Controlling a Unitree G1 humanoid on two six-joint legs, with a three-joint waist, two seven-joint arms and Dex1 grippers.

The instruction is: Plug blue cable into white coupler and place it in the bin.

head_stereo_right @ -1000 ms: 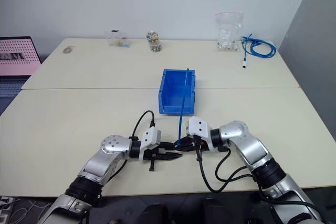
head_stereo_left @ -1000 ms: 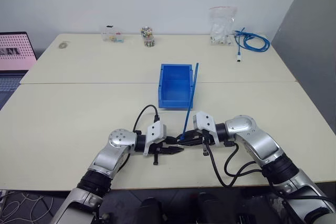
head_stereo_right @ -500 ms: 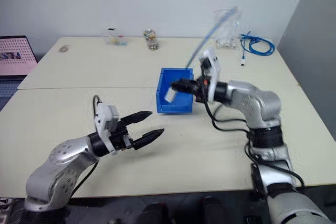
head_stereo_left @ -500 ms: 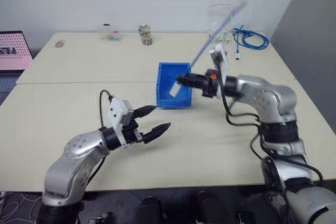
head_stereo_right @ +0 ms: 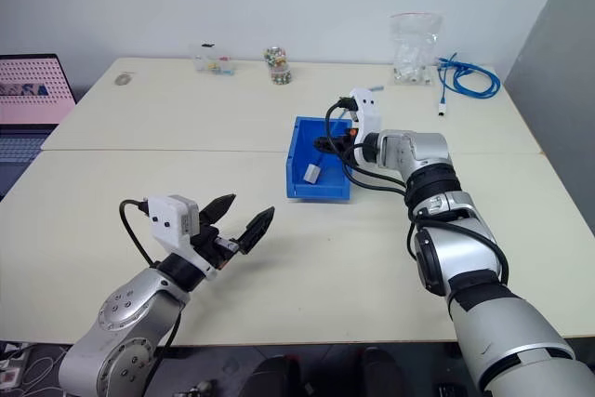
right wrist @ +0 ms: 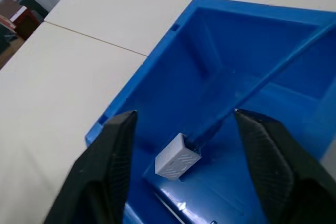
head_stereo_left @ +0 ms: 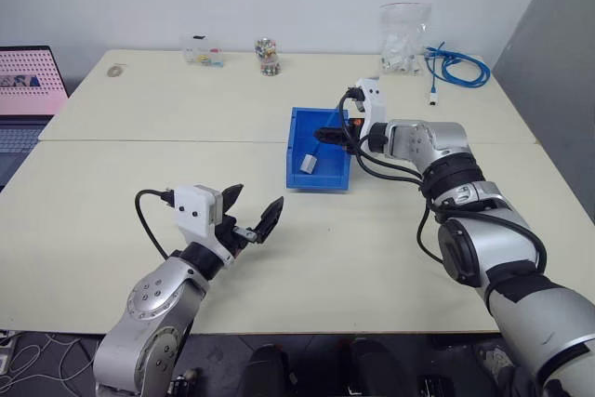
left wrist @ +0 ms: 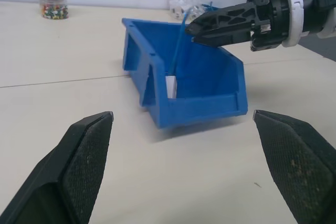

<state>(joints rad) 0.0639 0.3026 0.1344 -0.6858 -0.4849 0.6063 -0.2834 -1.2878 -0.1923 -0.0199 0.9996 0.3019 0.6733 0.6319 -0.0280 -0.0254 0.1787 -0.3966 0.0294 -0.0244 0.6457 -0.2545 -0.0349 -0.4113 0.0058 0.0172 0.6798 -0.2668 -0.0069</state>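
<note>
Since a second ago, blue cable [right wrist: 247,95] with boxy white coupler [right wrist: 177,157] got dropped into the smooth plastic bin [head_stereo_left: 297,132]; right gripper [left wrist: 197,27] and left gripper [head_stereo_left: 251,214] are both seen spread apart, empty.

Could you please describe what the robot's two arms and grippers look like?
Both arms are jointed silver-grey metal segments with black bands, and loose black cables loop beside the wrists. The left gripper and the right gripper each have a white boxy block at the wrist and two tapering black fingers with a matte, speckled surface. The right gripper also shows a small red-orange mark.

No text, label, brand or number can be read anywhere.
</note>
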